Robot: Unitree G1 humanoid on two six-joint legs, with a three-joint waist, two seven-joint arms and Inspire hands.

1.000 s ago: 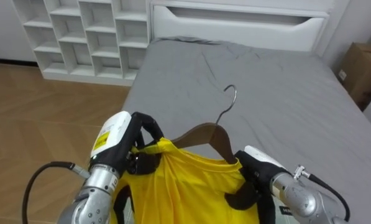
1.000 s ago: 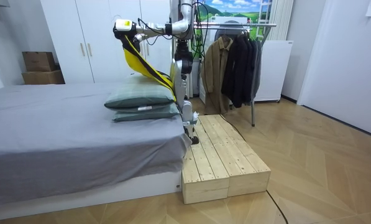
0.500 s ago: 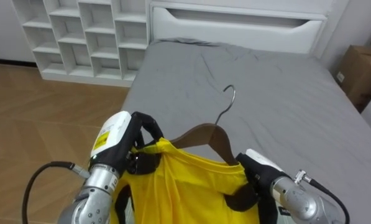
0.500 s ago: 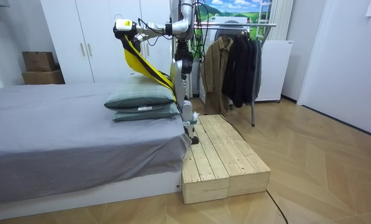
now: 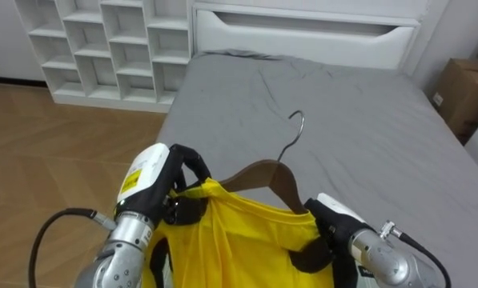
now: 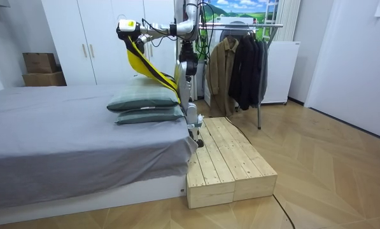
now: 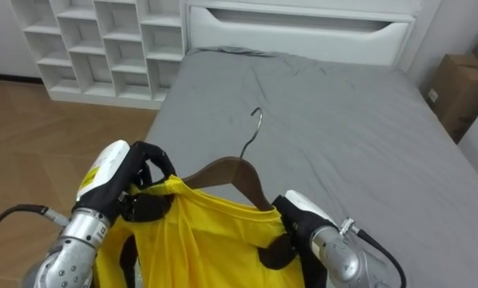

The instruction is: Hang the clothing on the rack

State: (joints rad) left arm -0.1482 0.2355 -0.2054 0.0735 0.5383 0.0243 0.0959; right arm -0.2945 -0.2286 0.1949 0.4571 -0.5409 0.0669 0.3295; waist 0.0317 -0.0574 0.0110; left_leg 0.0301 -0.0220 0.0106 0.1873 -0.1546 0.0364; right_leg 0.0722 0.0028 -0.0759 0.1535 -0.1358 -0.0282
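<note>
Little is being shifted since earlier: shirt (image 5: 239, 240) on hanger (image 5: 263, 172) is being pinched by left hand (image 5: 154, 180) and right hand (image 5: 335, 220), hook (image 5: 297, 120) seemingly pointing away.

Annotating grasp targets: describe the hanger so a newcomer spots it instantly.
Above the grey bed, the left hand and right hand grip a yellow shirt. The hanger pokes from its neck: brown wood, topped by a thin metal hook.

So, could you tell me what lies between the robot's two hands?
In the left eye view, the brown wooden hanger, with the yellow shirt draped on it, spans from the left hand to the right hand.
</note>
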